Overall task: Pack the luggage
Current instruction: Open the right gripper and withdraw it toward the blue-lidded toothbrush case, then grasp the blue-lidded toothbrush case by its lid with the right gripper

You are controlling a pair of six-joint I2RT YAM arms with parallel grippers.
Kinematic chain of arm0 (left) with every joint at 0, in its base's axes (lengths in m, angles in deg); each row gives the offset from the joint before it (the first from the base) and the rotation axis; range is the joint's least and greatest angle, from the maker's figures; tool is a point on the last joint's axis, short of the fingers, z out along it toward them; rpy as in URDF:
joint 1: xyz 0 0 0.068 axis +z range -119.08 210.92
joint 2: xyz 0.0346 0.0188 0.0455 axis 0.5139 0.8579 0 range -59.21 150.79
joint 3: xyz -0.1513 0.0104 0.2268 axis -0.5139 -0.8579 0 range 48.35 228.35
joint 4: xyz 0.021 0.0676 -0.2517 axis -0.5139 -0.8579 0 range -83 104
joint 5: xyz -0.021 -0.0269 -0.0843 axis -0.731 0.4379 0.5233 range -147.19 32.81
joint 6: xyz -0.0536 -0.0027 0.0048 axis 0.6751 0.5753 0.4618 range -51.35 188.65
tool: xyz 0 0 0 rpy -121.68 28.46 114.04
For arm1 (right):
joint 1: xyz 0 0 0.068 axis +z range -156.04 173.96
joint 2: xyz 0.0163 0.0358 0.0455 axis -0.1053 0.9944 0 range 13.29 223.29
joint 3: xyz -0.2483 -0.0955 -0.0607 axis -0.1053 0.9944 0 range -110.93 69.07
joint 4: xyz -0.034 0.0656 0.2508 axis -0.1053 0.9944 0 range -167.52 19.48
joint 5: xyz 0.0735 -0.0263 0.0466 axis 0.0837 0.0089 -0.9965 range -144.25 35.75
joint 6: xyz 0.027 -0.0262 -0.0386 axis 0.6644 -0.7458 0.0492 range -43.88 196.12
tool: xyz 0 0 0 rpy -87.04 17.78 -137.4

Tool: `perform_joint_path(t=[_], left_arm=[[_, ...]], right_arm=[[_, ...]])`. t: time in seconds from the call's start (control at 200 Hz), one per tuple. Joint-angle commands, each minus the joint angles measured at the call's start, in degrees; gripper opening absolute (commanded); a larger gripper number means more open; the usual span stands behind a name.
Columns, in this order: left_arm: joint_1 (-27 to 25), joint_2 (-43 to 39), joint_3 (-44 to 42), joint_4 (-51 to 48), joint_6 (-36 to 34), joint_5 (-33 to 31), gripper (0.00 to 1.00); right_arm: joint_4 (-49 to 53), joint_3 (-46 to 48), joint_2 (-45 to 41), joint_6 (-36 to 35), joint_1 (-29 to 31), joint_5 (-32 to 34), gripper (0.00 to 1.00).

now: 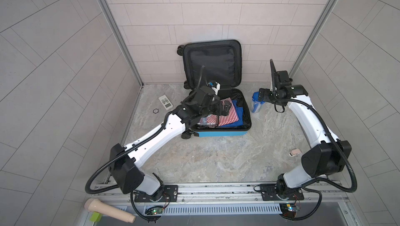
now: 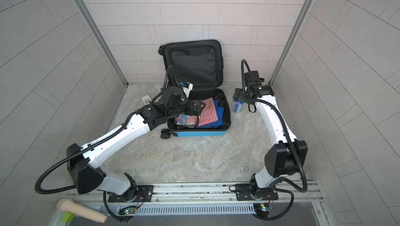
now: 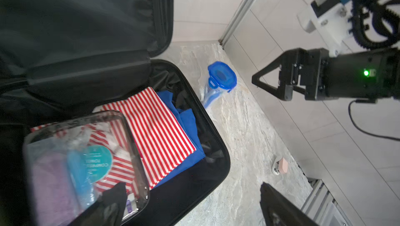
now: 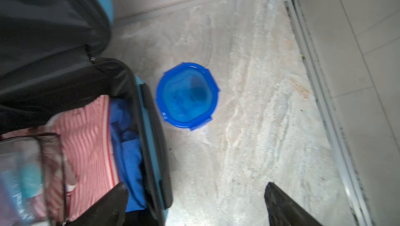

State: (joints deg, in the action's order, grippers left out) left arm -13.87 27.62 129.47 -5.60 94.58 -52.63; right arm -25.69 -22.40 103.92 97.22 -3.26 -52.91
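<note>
Bright, even diffuse light from above; shadows on tabletop faint, soft. Both top views sharp, wall tiles bowed toward edges by wide lens. Right wrist view blurred: blue lid, striped cloth soft. Left wrist view crisper; clear pouch close, out of focus, slight glare.

The left arm is stretched forward and inward, and the left gripper is pointed toward the right side with its jaws spread wide. The right arm is folded at the elbow; the right gripper is aimed downward, jaws also spread wide.
</note>
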Motion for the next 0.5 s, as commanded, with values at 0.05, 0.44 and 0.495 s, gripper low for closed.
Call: perform_joint_path(t=[0.05,0.44,0.495], left_arm=[[-3.7,5.6,1.6,5.3,1.7,-2.1,1.0],[-3.3,10.3,4.2,8.5,2.8,0.7,1.0],[-2.7,9.7,3.0,9.4,3.5,1.4,1.0]], right_arm=[[6.1,-3.9,8.1,-4.2,-0.1,2.4,1.0],[14.6,-17.9,21.2,-5.9,1.6,4.5,1.0],[15.6,-20.1,22.8,-6.1,1.6,4.3,1.0]])
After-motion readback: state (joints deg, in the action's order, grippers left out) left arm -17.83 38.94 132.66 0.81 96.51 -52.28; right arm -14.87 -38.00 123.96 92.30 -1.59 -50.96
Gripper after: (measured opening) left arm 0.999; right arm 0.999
